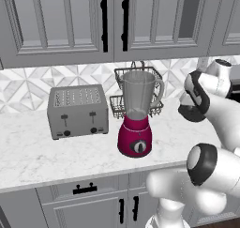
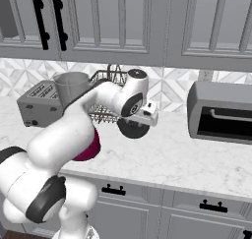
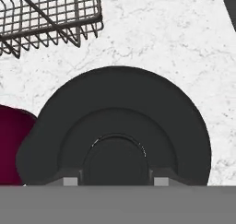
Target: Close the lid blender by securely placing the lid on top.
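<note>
Hand [image 2: 139,121] grips lid [image 2: 133,129] above tabletop [image 2: 197,159]; carry step. Next: lift toward 9 o'clock over open blender [image 1: 136,114] jar.

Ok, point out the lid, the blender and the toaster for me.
lid [image 3: 115,108]: hand view, on the upper part of its black top face.
blender [image 1: 136,140]: left base view, on the magenta base just above the dial.
toaster [image 1: 77,117]: left base view, on its grey front panel between the two levers.

The lid [image 2: 134,129], apparently gripped, hangs above the counter [image 2: 197,159].
</note>
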Tool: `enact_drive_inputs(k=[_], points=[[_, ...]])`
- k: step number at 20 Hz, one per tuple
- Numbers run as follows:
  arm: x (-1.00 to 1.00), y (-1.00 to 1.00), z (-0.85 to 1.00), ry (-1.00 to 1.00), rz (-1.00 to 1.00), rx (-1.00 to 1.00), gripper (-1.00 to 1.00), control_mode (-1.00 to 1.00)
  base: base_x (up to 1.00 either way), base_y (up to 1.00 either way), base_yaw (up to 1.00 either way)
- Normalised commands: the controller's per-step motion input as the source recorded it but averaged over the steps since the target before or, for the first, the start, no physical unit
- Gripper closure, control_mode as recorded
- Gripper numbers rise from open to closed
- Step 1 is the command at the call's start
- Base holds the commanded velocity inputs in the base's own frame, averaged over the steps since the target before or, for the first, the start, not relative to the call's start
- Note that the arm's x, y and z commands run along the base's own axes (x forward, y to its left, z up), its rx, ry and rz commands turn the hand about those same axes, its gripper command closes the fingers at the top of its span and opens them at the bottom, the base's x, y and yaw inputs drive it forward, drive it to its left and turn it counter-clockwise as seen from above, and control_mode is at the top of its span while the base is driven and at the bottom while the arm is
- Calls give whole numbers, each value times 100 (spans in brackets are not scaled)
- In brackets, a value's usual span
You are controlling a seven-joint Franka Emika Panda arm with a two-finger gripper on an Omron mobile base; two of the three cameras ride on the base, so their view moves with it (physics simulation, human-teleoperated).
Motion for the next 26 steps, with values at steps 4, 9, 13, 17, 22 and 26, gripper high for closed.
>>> enact_drive_inputs(k=[4,9,13,17,22,26], points=[[0,10,100,-33,0,0,100,-100,0,0,0],[3,20,100,-27,0,0,100,-100,0,0,0],[7,45,100,-17,0,0,100,-100,0,0,0],[0,91,100,-3,0,0,100,-100,0,0,0],[0,100,84,3,-1,0,100,-100,0,0,0],[3,100,26,11,0,-4,100,-100,0,0,0]])
